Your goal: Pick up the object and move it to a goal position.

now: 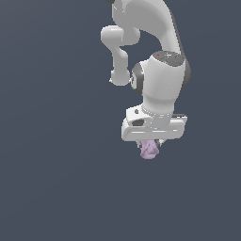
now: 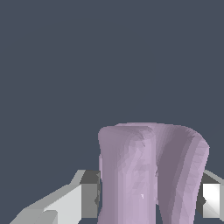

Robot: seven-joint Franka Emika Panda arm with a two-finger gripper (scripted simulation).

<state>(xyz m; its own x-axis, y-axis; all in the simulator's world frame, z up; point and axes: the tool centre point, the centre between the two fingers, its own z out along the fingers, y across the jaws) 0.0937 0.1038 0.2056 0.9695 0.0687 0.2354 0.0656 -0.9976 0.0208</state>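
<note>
The object point(image 1: 149, 150) is a small pale lilac-pink lumpy blob. In the exterior view it hangs just under the white gripper point(image 1: 150, 143), narrower than the gripper's body. In the wrist view the object point(image 2: 148, 175) fills the space between the two fingers point(image 2: 85, 197), which press on both its sides. The gripper is shut on the object. The fingertips are mostly hidden by the object in the exterior view. Whether the object touches the surface below I cannot tell.
The white arm point(image 1: 160, 80) reaches down from the top of the exterior view. Around it there is only a plain dark blue-grey background point(image 1: 56, 164), with no other objects or edges in view.
</note>
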